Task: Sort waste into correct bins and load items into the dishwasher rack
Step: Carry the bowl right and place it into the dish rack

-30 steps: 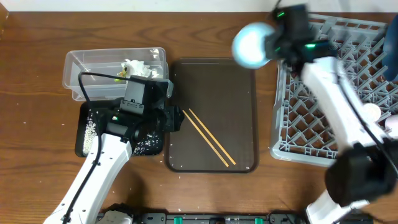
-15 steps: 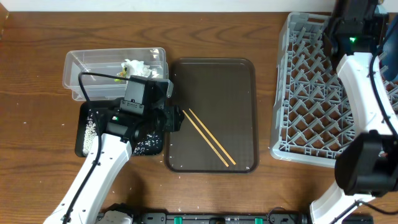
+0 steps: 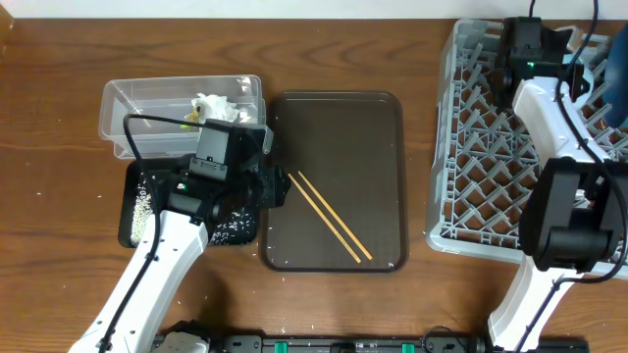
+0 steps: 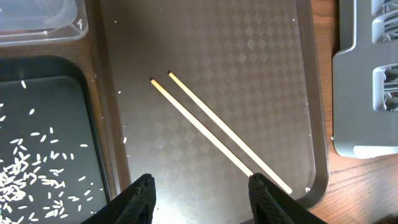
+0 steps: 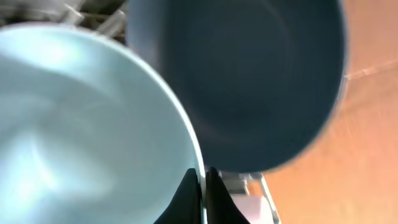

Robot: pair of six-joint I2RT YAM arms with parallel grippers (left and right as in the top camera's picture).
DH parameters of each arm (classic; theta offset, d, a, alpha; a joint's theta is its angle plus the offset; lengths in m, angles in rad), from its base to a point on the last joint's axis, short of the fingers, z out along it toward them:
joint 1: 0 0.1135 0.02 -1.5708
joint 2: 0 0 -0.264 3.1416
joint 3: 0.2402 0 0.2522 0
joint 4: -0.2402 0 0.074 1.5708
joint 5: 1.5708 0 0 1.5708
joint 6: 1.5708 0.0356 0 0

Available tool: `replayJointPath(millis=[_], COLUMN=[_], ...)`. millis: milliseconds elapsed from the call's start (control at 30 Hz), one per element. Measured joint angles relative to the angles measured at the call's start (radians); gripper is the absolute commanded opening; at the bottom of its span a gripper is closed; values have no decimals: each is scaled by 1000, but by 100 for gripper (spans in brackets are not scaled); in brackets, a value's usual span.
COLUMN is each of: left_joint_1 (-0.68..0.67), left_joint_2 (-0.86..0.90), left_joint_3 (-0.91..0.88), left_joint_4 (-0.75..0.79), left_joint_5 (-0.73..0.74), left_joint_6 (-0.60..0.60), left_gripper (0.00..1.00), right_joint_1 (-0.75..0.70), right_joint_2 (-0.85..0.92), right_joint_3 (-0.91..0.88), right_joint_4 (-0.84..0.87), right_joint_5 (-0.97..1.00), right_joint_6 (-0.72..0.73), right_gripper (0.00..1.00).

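My right gripper (image 5: 203, 177) is shut on the rim of the pale blue-white bowl (image 5: 81, 124). It holds the bowl next to the dark blue plate (image 5: 261, 81), over the far right of the grey dishwasher rack (image 3: 481, 167). My left gripper (image 4: 202, 193) is open and empty. It hovers over the near left part of the brown tray (image 3: 373, 127), just short of the two wooden chopsticks (image 4: 217, 130) that lie side by side on it. They also show in the overhead view (image 3: 332, 218).
The clear tub (image 3: 128, 103) at the back left holds white tissue (image 3: 211, 106) and a bit of yellow-green wrapper. The black tray (image 3: 132, 211) in front of it holds scattered rice grains (image 4: 31, 168). Bare wood separates the brown tray from the rack.
My right arm has carried the bowl from left of the rack across to its far right corner. The left arm and the chopsticks have not moved.
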Motion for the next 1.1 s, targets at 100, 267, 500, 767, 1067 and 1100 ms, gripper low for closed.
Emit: replayJointPath(millis=[100, 267, 500, 767, 1067, 1100], left_joint_1=[0, 0, 0, 0, 0, 0], left_joint_2=[0, 0, 0, 0, 0, 0], left_joint_3=[0, 0, 0, 0, 0, 0], left_joint_4=[0, 0, -4, -4, -4, -4], left_joint_5=[0, 0, 0, 0, 0, 0], left_joint_6=[-2, -4, -14, -19, -22, -22], left_gripper=[51, 51, 51, 51, 51, 51], right_joint_1=[21, 53, 51, 24, 36, 42], right_joint_2=[0, 0, 2, 9, 12, 12], right_joint_3=[2, 2, -3, -4, -27, -35], right_joint_4=[-50, -34, 172, 247, 234, 237], right_joint_5=[31, 77, 99, 106, 62, 60], right_joint_6=[76, 124, -27, -207, -233, -232], right_gripper=[1, 1, 1, 1, 1, 1])
